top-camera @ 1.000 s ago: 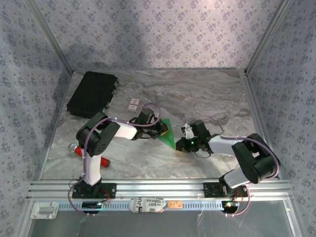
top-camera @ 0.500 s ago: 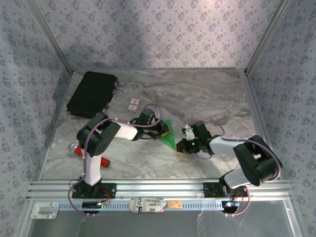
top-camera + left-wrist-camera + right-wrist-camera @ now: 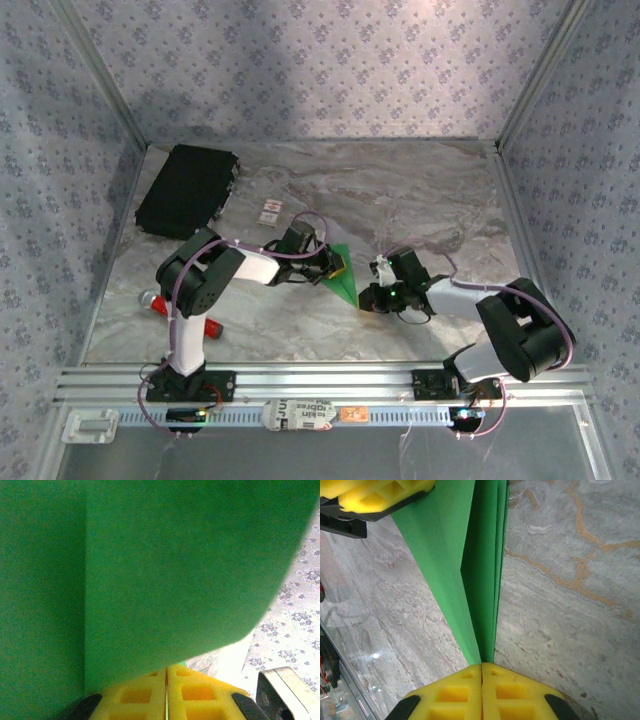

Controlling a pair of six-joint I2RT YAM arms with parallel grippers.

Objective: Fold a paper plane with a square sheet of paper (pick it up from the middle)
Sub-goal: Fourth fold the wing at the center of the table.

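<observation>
Near the middle of the table, the green paper plane spans both arms: left gripper clamped on its wider end, right gripper clamped on the tip. Light, floppy, likely tears easily; best gripped on the layered crease.

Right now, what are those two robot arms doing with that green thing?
They are partway through folding a paper plane. The green paper, already creased into a narrow pointed shape, is held between the two arms over the marbled table. The left claw is shut on one side of it, and the right claw is shut on its narrow end.
</observation>
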